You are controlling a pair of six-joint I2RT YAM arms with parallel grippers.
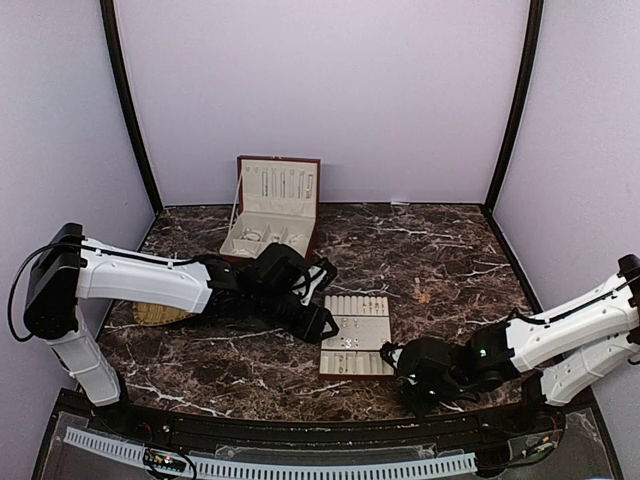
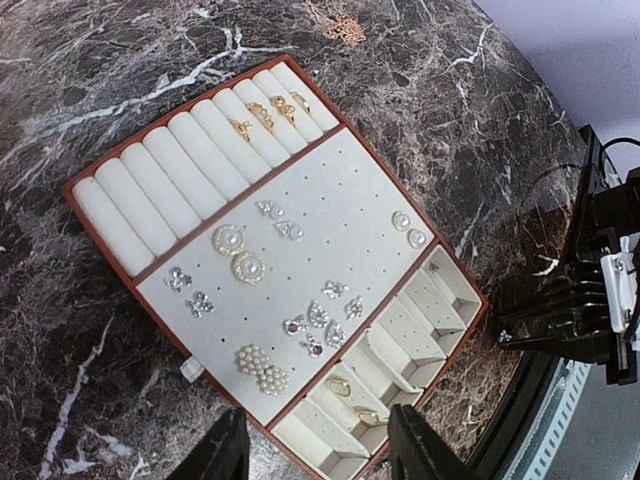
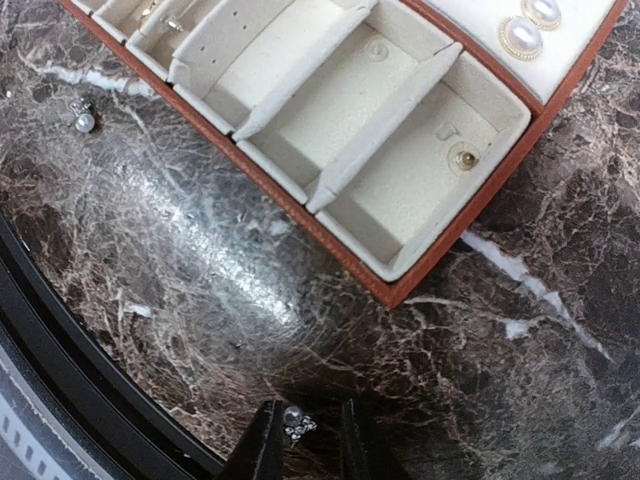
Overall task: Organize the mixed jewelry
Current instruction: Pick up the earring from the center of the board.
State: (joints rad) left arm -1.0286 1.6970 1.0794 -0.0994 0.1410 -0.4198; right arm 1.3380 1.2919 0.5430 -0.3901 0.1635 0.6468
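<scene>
Jewelry (image 1: 349,341) sat mostly on the slotted tray (image 1: 356,312) at the middle of the marble table (image 1: 440,250) in the overhead view, with the open red-brown box (image 1: 272,208) behind it. The left gripper (image 1: 322,320) hung by the tray's left edge, and the right gripper (image 1: 395,357) was low at its near right corner.

From the left wrist, rings (image 2: 268,112) sat in the rolls, and pearl earrings (image 2: 238,252) and studs (image 2: 320,320) filled the pinboard. That gripper's jaws stood wide with nothing between them.

From the right wrist, narrow jaws bracketed a small cluster stud (image 3: 298,425) on the marble, off the tray. They had not yet pinched it. Another loose stud (image 3: 82,119) lay near the tray's edge.

Sorting looked largely done, with these strays left.
</scene>
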